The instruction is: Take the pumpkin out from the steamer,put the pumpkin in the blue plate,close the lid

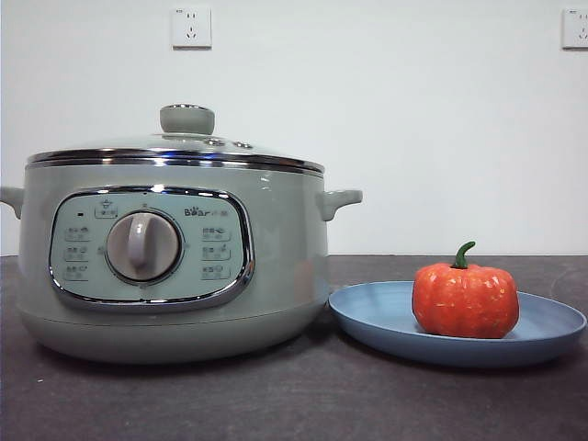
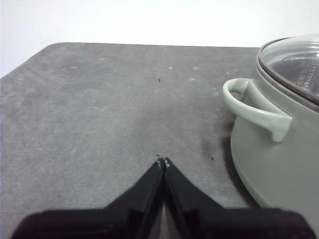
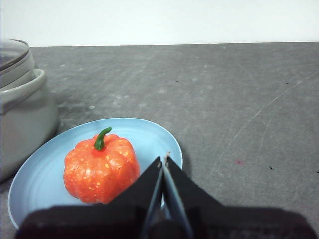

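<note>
The pumpkin (image 1: pixel 465 299) sits upright in the blue plate (image 1: pixel 377 317) to the right of the steamer (image 1: pixel 276 266). The lid (image 1: pixel 184 147) rests closed on the steamer, its pale green knob (image 1: pixel 186 118) on top. Neither gripper shows in the front view. My left gripper (image 2: pixel 163 162) is shut and empty above bare table beside the steamer's side handle (image 2: pixel 254 109). My right gripper (image 3: pixel 164 160) is shut and empty, just beside the pumpkin (image 3: pixel 101 169) and over the plate's rim (image 3: pixel 169 144). The steamer's edge (image 3: pixel 22 109) shows next to the plate.
A dark grey table (image 1: pixel 276 404) bears everything. A white wall with two sockets (image 1: pixel 191 27) stands behind. Open table lies beside the steamer in the left wrist view (image 2: pixel 89 114) and beyond the plate in the right wrist view (image 3: pixel 249 99).
</note>
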